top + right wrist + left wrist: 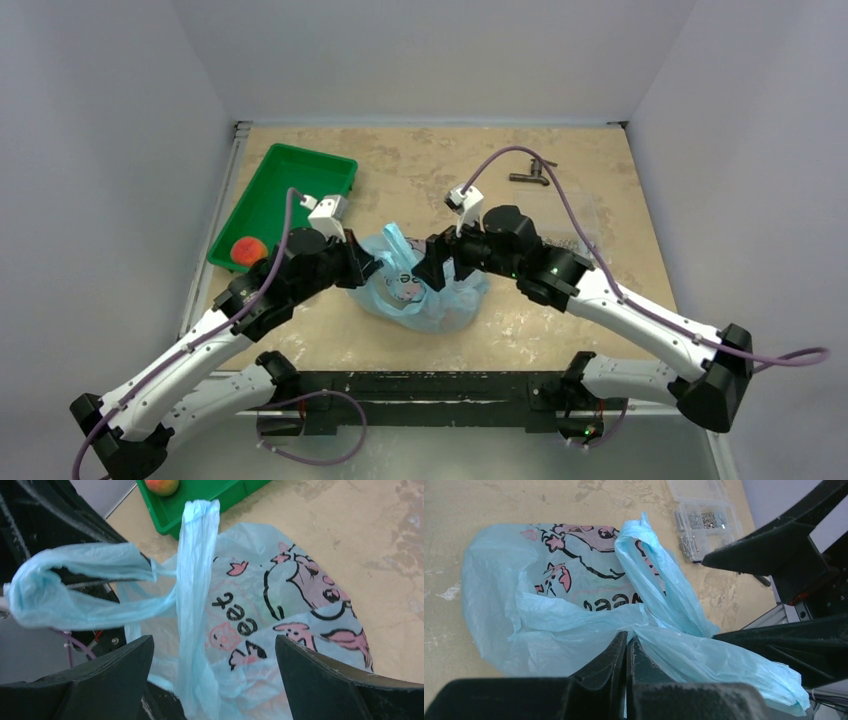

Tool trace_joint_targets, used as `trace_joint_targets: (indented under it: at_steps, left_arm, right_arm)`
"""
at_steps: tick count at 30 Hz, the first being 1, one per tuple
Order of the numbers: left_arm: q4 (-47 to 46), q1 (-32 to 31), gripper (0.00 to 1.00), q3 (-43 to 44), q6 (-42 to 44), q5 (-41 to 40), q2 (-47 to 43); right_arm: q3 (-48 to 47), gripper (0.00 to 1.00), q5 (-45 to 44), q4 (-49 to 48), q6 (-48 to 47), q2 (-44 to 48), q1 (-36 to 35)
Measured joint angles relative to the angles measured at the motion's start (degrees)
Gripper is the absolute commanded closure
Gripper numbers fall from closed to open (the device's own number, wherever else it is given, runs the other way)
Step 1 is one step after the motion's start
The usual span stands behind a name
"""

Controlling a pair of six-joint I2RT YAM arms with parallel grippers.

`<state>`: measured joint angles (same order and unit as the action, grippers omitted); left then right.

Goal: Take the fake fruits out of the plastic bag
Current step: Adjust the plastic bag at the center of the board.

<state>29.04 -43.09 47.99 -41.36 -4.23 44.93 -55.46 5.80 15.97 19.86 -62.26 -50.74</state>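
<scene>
A: Hands, quick?
B: 2. The left hand [626, 649] is clenched tight, pinching the film of the plastic bag [524, 580] at the bag's edge. The right hand [212, 642] is released, fingers spread wide, gripping nothing.

A: Bags?
B: 1, light blue w/ pink-and-dark print, lying crumpled on the bench [450, 160] btw the 2 hands, right at both sets of fingertips.

A: Handles?
B: 2. 1 handle strip [200, 555] stands up btw the right hand's fingers, clear of both. The other loop [75, 585] is drawn off toward the left arm.

A: Fruit?
B: Only 1 in sight: a red-peach fruit [248, 251], out of the bag, in the near corner of 1 green tray [300, 180], on the left hand's outer side, beside that arm's wrist.

A: Other stuff?
B: 1 clear box [704, 517] w/ small metal bits, past the right hand, apart from the bag.
</scene>
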Motion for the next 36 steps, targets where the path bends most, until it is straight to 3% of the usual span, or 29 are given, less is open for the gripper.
trace_joint_targets:
  at_steps: [4,9,12,13,15,17,19,24,30,36]
  left_arm:
    - [1.62,0.0,1.0,0.17,0.24,0.92,-0.15]
    - [4.42,0.0,1.0,0.26,0.5,1.68,-1.29]
    - [6.54,0.0,1.0,0.76,0.74,2.36,-1.97]
    - [7.26,0.0,1.0,1.11,1.09,2.54,-1.99]
    - [8.72,0.0,0.95,2.03,1.79,2.8,-1.92]
    - [10.01,0.0,0.81,2.93,2.49,2.99,-1.79]
    - [11.39,0.0,0.66,4.0,3.69,3.26,-1.44]
    - [15.43,0.0,0.55,6.75,8.66,6.49,-1.14]
    - [20.09,-0.31,0.48,11.67,18.64,11.5,-1.01]
    - [21.46,-5.68,0.41,15.85,29.05,9.94,0.35]
  right_arm:
    - [-1.4,0.27,1.66,-6.34,-1.57,-5.49,0.02]
    - [-1.25,0.29,6.78,-17.86,-0.48,-9.07,0.07]
    - [-1.81,0.36,10.86,-23.19,1.16,-13.27,0.07]
    - [-2.19,0.42,11.98,-24.11,1.79,-14.99,0.07]
    - [-2.95,0.65,13.92,-24.96,3.15,-18.53,0.02]
    - [-3.13,0.87,14.78,-25.07,4.2,-20.96,0.02]
    - [-3.13,0.99,14.38,-24.15,5.42,-21.88,0.02]
    - [-3.13,1.0,12.5,-21.44,8.11,-18.21,0.02]
    - [-3.58,1.0,10.56,-19.37,10.38,-12.87,0.02]
    - [-3.58,1.0,10.21,-18.32,11.56,-11.98,0.07]
